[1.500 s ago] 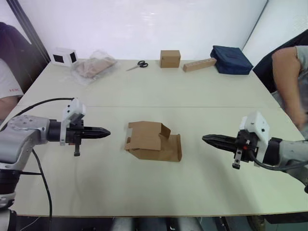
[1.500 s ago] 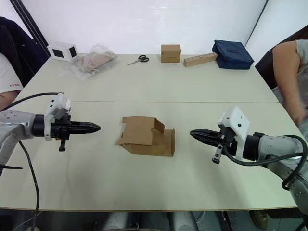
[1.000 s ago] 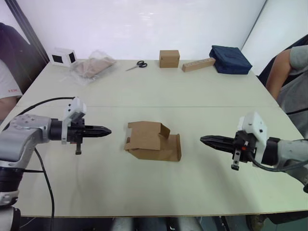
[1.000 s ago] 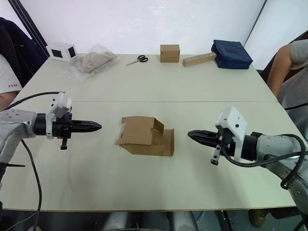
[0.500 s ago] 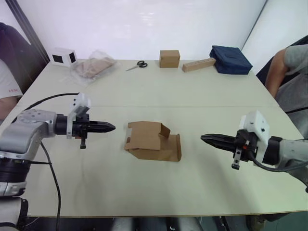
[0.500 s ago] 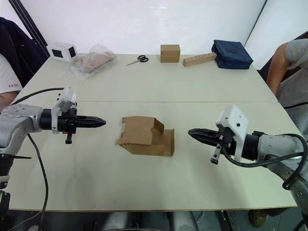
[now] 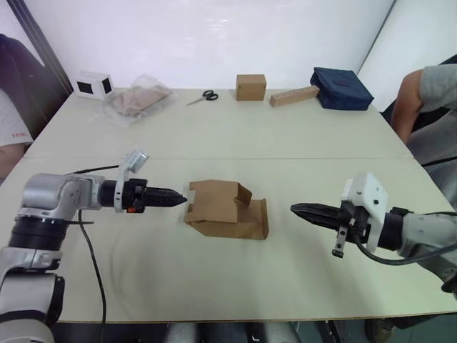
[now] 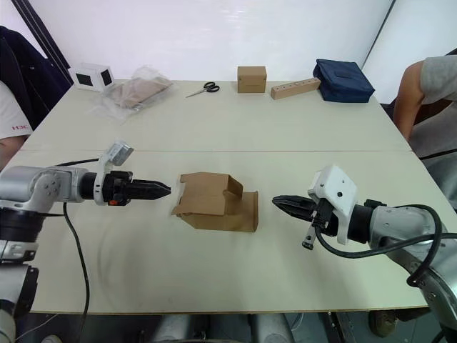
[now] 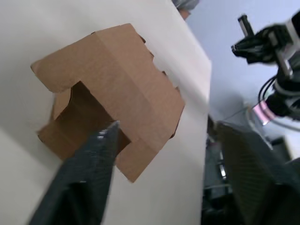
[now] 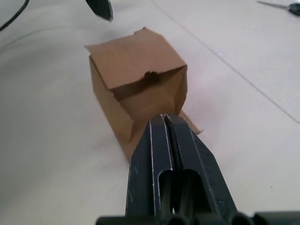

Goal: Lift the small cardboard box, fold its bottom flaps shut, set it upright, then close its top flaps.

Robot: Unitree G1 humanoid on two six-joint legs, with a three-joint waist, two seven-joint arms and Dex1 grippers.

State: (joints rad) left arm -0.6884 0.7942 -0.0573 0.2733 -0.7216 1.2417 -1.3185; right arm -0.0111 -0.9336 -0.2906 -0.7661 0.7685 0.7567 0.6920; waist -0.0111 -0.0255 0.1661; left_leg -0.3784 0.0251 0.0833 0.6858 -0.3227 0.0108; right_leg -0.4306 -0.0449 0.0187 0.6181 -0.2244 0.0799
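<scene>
The small cardboard box lies on its side at the middle of the table, its flaps loose at both ends. My left gripper points at the box's left end, with its tip right at the edge of the left flap. In the left wrist view one finger reaches the box's open mouth and the other finger stands far apart from it, so this gripper is open. To the right of the box my right gripper is shut and empty, a short gap away. Its pressed-together fingers aim at the box.
Along the far edge stand a cube-shaped brown box, a long tan block, a navy bag, scissors, a clear plastic bag and a small white box. A person's arm shows at the right.
My left gripper has moved right to the box's left flap, its wrist has turned and its fingers have parted. The right gripper has edged a little toward the box.
</scene>
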